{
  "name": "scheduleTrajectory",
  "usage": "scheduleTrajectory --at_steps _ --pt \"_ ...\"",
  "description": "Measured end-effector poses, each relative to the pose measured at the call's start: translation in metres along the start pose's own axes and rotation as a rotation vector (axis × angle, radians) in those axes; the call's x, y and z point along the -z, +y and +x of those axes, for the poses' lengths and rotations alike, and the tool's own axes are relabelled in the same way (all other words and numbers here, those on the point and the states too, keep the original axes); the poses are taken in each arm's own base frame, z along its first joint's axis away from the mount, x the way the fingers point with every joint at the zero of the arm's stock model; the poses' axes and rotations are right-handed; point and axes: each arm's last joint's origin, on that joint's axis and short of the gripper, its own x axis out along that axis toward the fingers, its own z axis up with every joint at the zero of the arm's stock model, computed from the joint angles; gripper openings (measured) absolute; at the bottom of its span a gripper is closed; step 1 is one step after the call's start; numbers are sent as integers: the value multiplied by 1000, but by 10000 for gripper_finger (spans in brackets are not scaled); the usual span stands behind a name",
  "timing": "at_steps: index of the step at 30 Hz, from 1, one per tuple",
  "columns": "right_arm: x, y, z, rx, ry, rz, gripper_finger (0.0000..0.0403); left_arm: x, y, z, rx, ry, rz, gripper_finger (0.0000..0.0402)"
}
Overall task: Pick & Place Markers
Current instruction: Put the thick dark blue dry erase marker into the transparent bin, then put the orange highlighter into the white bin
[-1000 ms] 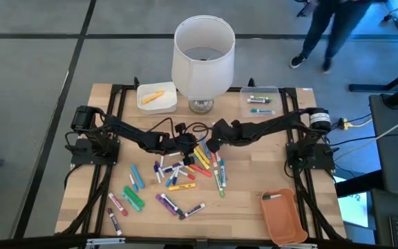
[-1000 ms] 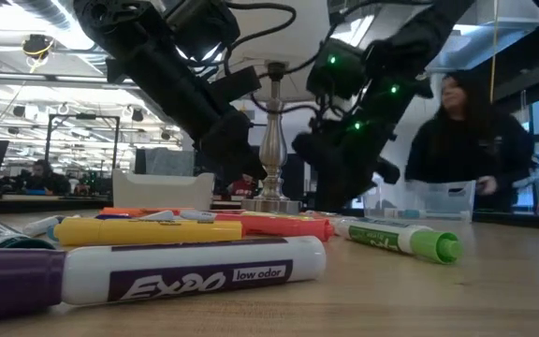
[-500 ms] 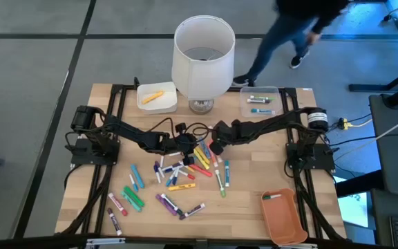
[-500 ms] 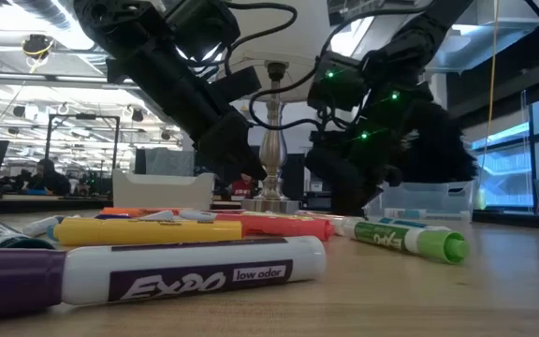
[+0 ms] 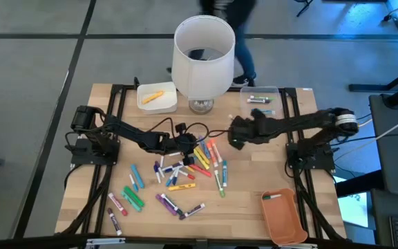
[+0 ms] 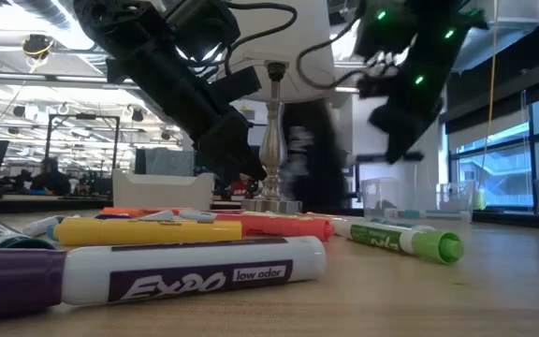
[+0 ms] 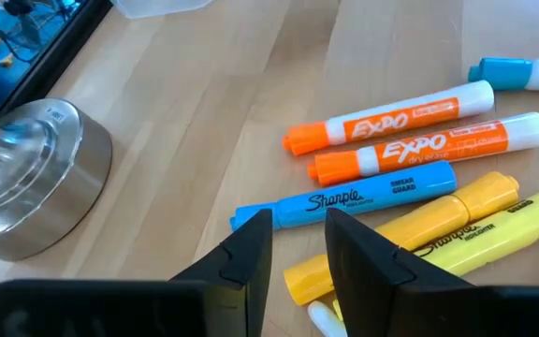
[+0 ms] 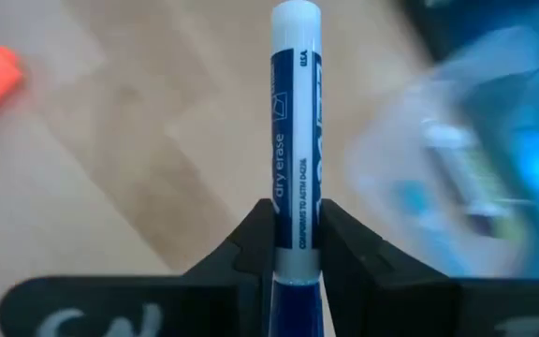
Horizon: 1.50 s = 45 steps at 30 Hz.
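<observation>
right fingers (image 8: 298, 253) pinched on a blue dry-erase marker (image 8: 297, 140); left fingers (image 7: 298, 245) narrowly apart, empty, over a blue sharpie (image 7: 363, 197)

The right claw (image 8: 297, 245) is lifted, just right of the lamp (image 5: 202, 59) base, pinching a marker (image 8: 297, 140). The left claw (image 7: 297, 245) sits low, just left-front of that base, fingers slightly apart.
</observation>
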Motion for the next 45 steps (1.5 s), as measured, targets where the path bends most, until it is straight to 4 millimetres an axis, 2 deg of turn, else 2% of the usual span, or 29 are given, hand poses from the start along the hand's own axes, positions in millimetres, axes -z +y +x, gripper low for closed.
scheduleTrajectory --at_steps 5,12,20,21,23,28,32,35,39,42,45 --pt "3 -30 -5 158 17 -157 64 0 0 0 -1 0 -6 98" --pt "-7 -64 19 301 106 -289 64 -1 0 0 -3 -8 -3 96" --pt "-8 -103 43 320 237 -236 64 -1 0 0 -3 -7 0 96" --pt "-8 -105 45 325 237 -202 69 -1 0 0 -3 -6 0 95" --pt "-9 -109 47 333 233 -131 105 0 0 0 -3 -4 2 97" --pt "-8 -110 48 316 237 -96 226 -1 1 0 -11 -6 0 104" --pt "-8 -109 47 333 226 -64 283 -1 3 1 -18 -5 -6 109" --pt "-9 -106 44 366 201 -54 293 -1 7 3 -27 -2 -13 109" --pt "-9 -92 36 369 158 -49 283 -1 9 4 -32 -1 -17 107" --pt "-5 -74 26 262 139 3 269 -1 9 4 -31 -1 -17 108" --pt "2 -45 16 132 94 30 255 -1 9 4 -30 -1 -17 109"
